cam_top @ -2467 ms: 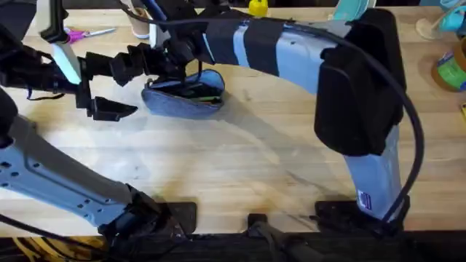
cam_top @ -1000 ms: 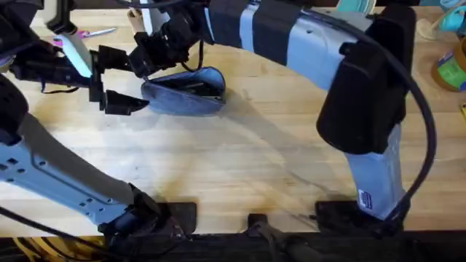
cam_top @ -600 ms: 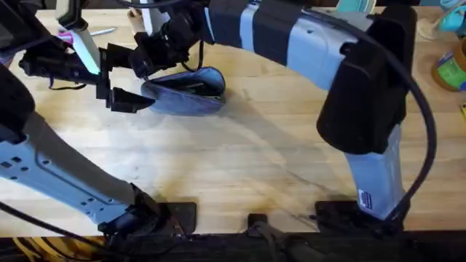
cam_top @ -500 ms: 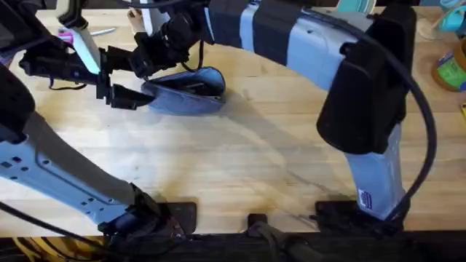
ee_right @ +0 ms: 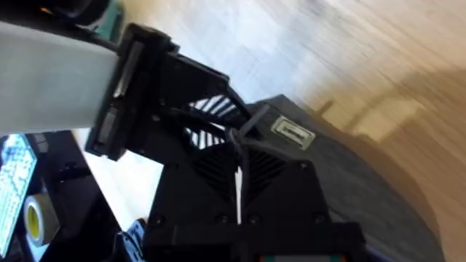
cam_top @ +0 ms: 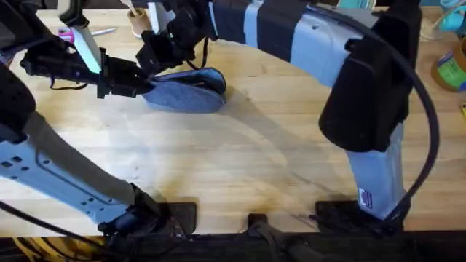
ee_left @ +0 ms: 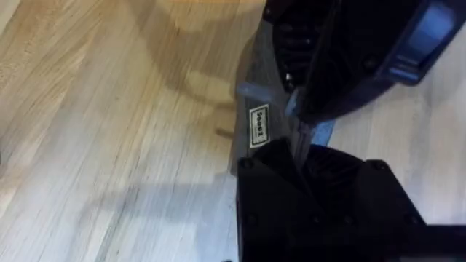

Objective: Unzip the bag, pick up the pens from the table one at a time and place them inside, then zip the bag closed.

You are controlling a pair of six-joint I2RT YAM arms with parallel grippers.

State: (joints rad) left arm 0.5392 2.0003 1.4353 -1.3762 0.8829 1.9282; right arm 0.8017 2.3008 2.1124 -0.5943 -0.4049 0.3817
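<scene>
The grey-blue bag (cam_top: 188, 92) lies on the table (cam_top: 240, 160) at the back left, and its opening shows as a dark slit at its right end. My left gripper (cam_top: 140, 82) is shut on the bag's left end, just beside the small white label (ee_left: 259, 125). My right gripper (cam_top: 154, 57) hangs directly above that end with its fingers pressed together on the zip pull (ee_right: 249, 131), close against the left gripper (ee_right: 145, 94). The pens are hidden from view.
Pink-handled scissors (cam_top: 81, 33) and a small cup (cam_top: 138, 22) lie behind the bag at the table's far edge. A roll of tape (cam_top: 451, 69) sits at the far right. The right arm's long body spans the table above the middle.
My left gripper moved right from beside the bag and shut on its left end. The bag's opening, where pens showed earlier, has narrowed. The right gripper stayed at the left end.
</scene>
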